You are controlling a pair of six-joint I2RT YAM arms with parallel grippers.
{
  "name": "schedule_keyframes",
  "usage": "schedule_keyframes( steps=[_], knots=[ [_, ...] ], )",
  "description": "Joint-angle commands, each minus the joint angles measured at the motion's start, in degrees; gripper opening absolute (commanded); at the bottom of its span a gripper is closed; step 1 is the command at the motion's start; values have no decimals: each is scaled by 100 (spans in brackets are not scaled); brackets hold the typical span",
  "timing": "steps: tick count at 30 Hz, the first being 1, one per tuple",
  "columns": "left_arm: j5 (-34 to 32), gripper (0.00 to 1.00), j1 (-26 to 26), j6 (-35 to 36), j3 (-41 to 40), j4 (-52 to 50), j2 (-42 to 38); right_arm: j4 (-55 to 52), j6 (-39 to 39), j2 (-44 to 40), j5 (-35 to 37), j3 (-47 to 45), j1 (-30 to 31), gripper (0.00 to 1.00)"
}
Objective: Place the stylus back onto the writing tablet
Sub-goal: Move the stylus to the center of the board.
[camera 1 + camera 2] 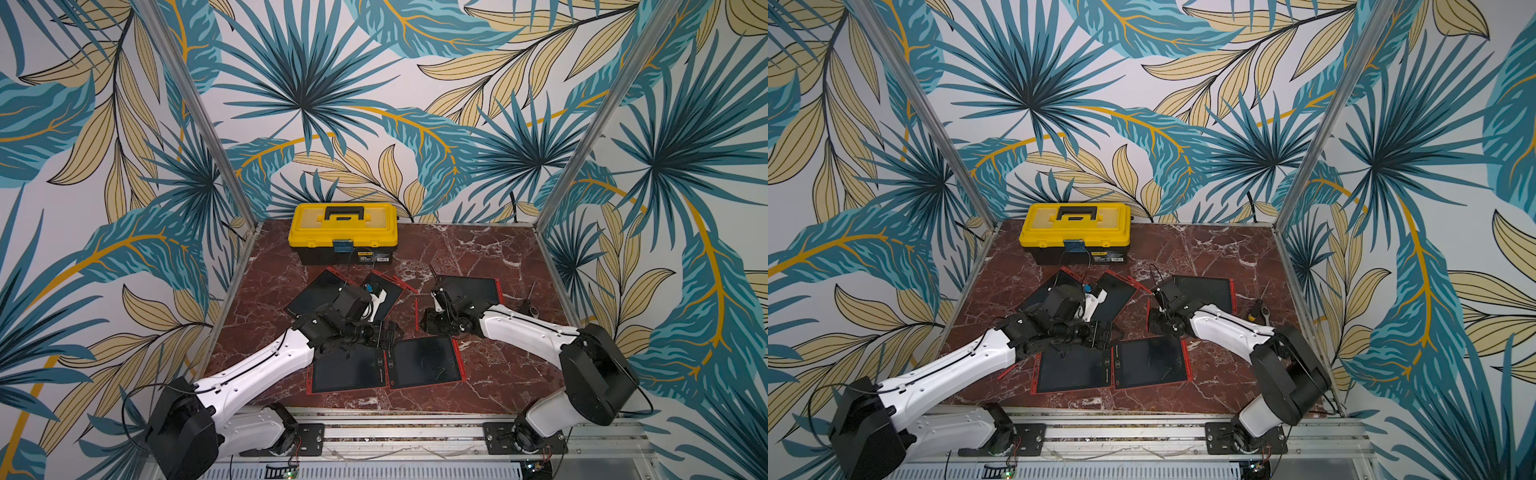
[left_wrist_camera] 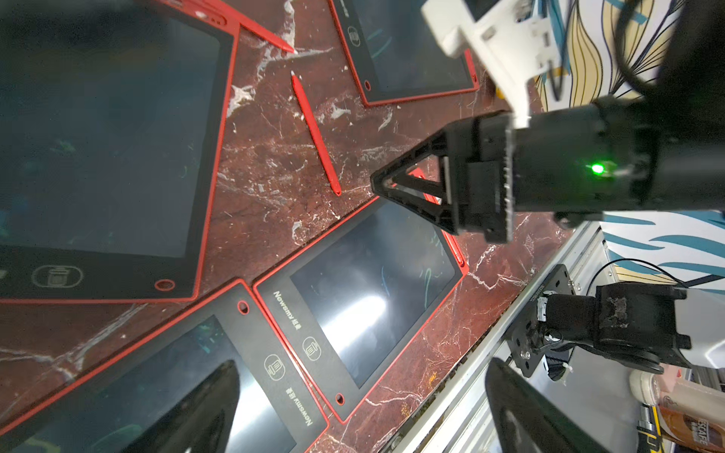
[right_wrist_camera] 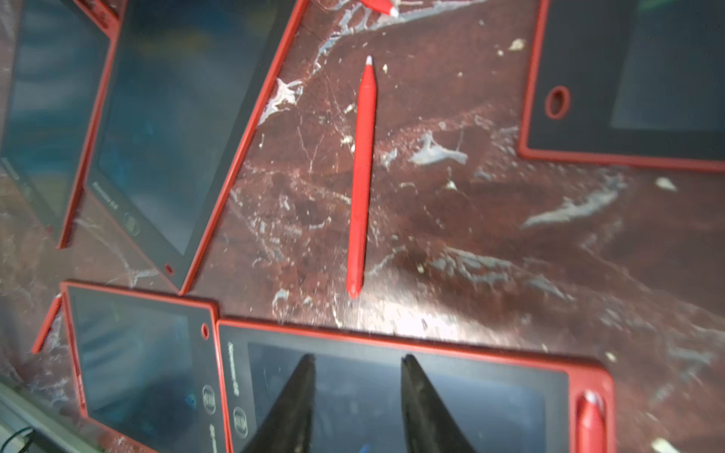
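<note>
Marble tabletop (image 3: 490, 243) | stylus (image 3: 363, 176) flat | ahead of parted right jaws

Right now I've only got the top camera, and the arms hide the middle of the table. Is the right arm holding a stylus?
Observer: No. The right wrist view shows the right gripper with its fingers apart and nothing between them.
Operator: So where is the stylus?
Observer: The stylus lies flat on the bare marble tabletop ahead of those fingers, touching no tablet.
Operator: Does the front right tablet need one?
Observer: No. Its side slot already holds a docked stylus.
</note>
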Motion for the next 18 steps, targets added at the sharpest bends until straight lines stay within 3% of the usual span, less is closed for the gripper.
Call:
schedule_keyframes(
  steps=[1, 3, 11, 18],
  knots=[
    [236, 95, 30, -139, 356, 156, 290, -94, -197, -579, -39, -322, 7, 49],
    [294, 93, 18, -183, 454, 204, 472, -157, -254, -1002, -60, -484, 8, 63],
    [338, 84, -25, -469, 1013, 231, 1448, -897, -332, -2263, 409, -595, 8, 99],
    [93, 77, -90, -649, 1539, 229, 2193, -1094, -59, -3196, 949, -541, 7, 100]
  ],
)
